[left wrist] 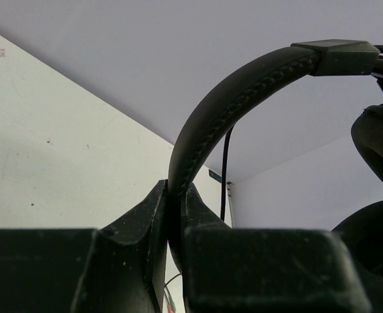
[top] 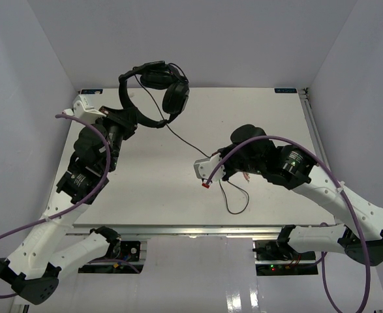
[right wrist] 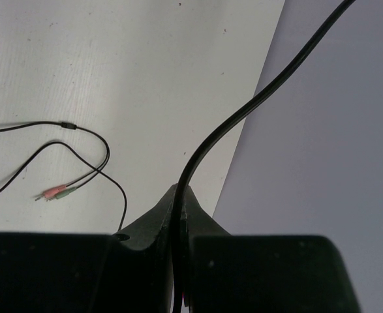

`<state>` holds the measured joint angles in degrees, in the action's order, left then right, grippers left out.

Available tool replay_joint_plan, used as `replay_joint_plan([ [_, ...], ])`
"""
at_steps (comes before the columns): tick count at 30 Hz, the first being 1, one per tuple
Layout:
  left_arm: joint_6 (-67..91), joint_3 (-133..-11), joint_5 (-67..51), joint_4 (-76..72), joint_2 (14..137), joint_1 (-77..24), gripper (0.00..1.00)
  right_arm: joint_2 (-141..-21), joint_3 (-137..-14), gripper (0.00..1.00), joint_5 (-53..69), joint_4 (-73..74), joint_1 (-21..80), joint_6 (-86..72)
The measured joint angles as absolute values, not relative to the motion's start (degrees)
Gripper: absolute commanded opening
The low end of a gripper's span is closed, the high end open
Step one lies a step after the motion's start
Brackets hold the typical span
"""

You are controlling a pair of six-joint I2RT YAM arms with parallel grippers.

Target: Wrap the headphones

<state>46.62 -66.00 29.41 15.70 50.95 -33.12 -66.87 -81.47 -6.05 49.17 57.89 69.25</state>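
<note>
headphones hang in the air over the far-left corner of the tabletop, close to the back wall. left fingers are clamped narrow on the headband, with both ear cups dangling past the grip. the cord runs from the cups down and across to the right fingers, which are pinched tight on it partway along. the rest of the cord lies in a loose loop on the tabletop, ending in pink and green plugs. no turns show on the headband, so the wrap looks not yet begun.

risks, as judged:
- the cord is thin and smooth, so it could slide through the right fingers once pulled and the wrap would go slack.
- too much pull from the right arm could tug the headband round in the left fingers, or strain the cord where it joins the cup.
- the free cups may swing and knock loops off.
- the loose tail could catch under the right arm or knot on itself as it drags.
- the arms have to come close to wind the cord, so they could collide.
</note>
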Motion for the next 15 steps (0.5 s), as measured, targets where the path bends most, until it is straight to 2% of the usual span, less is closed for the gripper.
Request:
replay_joint_plan([
  [15, 46.5, -63.2, 29.4, 17.6, 47.6, -33.1, 0.00, -66.5, -77.9, 0.08, -11.2, 43.1, 56.7, 70.0],
])
